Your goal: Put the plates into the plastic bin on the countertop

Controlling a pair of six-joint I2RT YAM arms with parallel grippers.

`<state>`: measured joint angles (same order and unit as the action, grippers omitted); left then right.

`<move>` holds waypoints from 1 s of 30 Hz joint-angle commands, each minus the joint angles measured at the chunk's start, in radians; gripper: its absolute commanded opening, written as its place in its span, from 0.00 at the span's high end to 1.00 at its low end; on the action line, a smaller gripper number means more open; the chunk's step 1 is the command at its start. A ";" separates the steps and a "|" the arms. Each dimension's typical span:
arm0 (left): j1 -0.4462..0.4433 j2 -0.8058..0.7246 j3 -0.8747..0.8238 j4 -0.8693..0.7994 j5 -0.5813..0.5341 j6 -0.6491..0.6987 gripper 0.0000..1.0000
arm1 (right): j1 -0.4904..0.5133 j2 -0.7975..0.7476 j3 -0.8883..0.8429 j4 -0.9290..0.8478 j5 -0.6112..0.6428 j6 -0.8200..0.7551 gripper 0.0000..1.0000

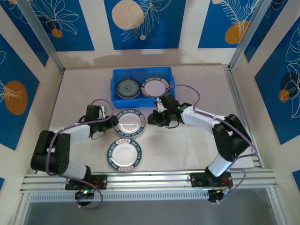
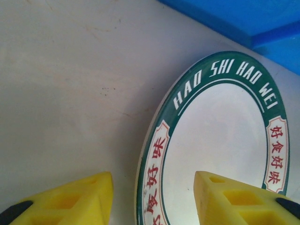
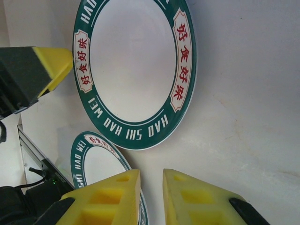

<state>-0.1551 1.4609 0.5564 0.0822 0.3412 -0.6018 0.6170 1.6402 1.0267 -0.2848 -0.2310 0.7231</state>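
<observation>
Two white plates with green lettered rims lie on the countertop [image 1: 197, 84]: one [image 1: 130, 123] between my grippers, the other [image 1: 124, 153] nearer the arm bases. My left gripper [image 1: 114, 123] [image 2: 152, 187] is open and straddles the left rim of the farther plate [image 2: 225, 131], one yellow finger outside the rim and one over the plate's well. My right gripper [image 1: 153, 119] [image 3: 151, 176] hovers just right of that plate [image 3: 136, 61], its fingers a narrow gap apart with nothing between them. The blue plastic bin [image 1: 114, 89] holds two plates, a dark patterned one [image 1: 127, 88] and a white one [image 1: 155, 86].
The bin's blue corner [image 2: 262, 18] lies just beyond the straddled plate. The farther plate sits close to my right fingers. An aluminium rail [image 1: 150, 180] runs along the near edge. Patterned walls close in both sides and the back.
</observation>
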 commanded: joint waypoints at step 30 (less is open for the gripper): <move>0.007 -0.147 0.060 -0.127 0.180 0.090 1.00 | -0.126 -0.033 0.064 -0.080 -0.083 -0.055 0.82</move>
<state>-0.1425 1.3899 0.5644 0.0978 0.4717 -0.5800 0.5186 1.6638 1.0649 -0.3317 -0.2794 0.6891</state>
